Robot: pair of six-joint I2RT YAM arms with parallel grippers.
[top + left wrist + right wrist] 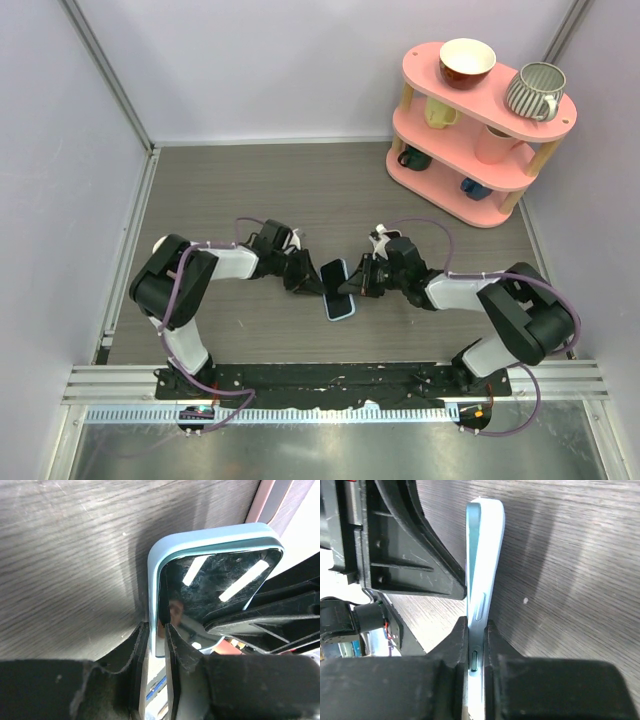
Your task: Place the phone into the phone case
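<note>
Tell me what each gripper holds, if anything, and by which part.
Only the right gripper holds the light blue phone case with the phone in it: the left gripper has let go of one long edge, the right gripper pinches the opposite edge, near the side buttons.

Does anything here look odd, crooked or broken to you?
Nothing spilled or broken. The phone case, with the phone in it, is pinched by the right gripper only.
</note>
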